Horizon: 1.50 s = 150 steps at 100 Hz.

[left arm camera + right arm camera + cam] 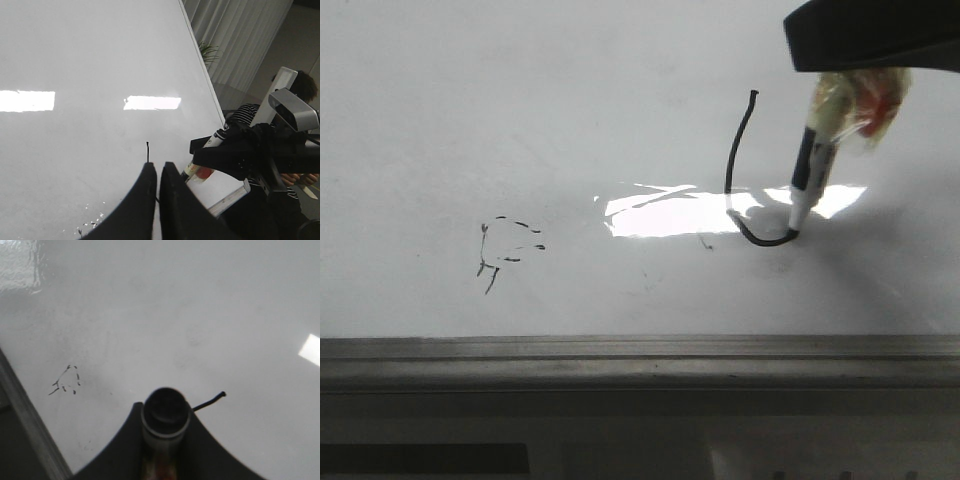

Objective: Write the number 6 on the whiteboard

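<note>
One stroke of the number 6 [740, 175] is down so far: a tall curved stem and the start of the bottom curve, with the loop not yet closed. The marker [808, 185] tip touches the whiteboard [470, 110] right at the end of that line, directly below the right gripper [865, 75], whose fingers are closed around the marker's taped upper end. From the right wrist camera the marker's cap end [165, 416] sits clamped between the fingers, the stem's top end showing just beyond it. The left gripper [157, 175] hangs idle, jaws nearly together and holding nothing; the stem's top lies just past its fingertips.

Loop-drawing is the step in hand. Next the tip should probably sweep up and back toward the stem, keeping steady contact, to close the round base.

Farther off from the marker, faint broken scribbles [505, 250] mark the board.
</note>
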Tool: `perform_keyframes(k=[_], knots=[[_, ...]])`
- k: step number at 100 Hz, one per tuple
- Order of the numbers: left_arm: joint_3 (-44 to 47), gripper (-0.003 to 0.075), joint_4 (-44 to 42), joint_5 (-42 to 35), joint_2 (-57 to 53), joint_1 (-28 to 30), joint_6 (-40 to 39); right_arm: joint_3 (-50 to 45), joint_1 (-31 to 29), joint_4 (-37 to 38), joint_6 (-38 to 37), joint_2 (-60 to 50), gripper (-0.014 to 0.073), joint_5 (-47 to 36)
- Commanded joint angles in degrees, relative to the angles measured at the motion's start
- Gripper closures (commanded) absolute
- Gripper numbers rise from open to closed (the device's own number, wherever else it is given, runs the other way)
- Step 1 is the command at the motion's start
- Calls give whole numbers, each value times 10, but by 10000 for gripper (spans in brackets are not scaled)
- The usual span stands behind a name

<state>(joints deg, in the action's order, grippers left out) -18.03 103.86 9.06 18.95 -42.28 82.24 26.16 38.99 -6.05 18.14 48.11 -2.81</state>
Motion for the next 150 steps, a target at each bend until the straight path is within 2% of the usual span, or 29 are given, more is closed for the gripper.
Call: perform_keyframes(k=[1, 36, 73, 104, 117, 128, 144, 150], knots=[[-17, 741, 17, 10, 4, -1, -3, 13, -24, 8, 10, -13, 636, -26], [-17, 741, 17, 10, 4, -1, -3, 63, -31, 8, 10, 26, 636, -56], [-17, 741, 17, 10, 4, -1, -3, 81, 7, 8, 10, 79, 636, -58], [-17, 741, 17, 12, 4, -1, -3, 81, 13, 5, 10, 79, 636, -57], [-16, 741, 20, 10, 4, -1, -3, 107, 39, 5, 10, 49, 636, -49], [-16, 741, 22, 10, 4, -1, -3, 160, 69, 5, 10, 0, 636, 12], [-16, 739, 20, 6, 24, -1, -3, 234, 71, 5, 10, -13, 636, 224], [-19, 720, 19, 16, 47, -1, -3, 244, 71, 5, 10, -13, 636, 257]])
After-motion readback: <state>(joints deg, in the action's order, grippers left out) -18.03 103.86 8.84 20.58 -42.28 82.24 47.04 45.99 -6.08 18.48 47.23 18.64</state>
